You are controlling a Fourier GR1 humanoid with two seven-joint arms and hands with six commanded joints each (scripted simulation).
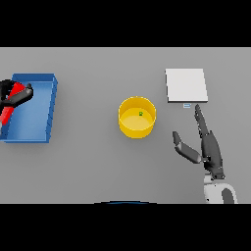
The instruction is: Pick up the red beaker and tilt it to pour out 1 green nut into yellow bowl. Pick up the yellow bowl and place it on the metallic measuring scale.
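Observation:
The yellow bowl [137, 116] stands at the table's middle with one green nut [140, 113] inside it. At the far left my left hand [17, 96] is curled round the red beaker [10, 105], which lies tilted over the blue bin [37, 105]. The metallic measuring scale [186, 85] is a pale square plate at the upper right. My right hand [208, 147] is open to the right of the bowl and just below the scale, fingers straight and pointing up, thumb spread toward the bowl, touching nothing.
The blue bin sits against the table's left edge, its long side running toward me. A small display tab [187, 105] juts from the scale's near edge, close to my right fingertips.

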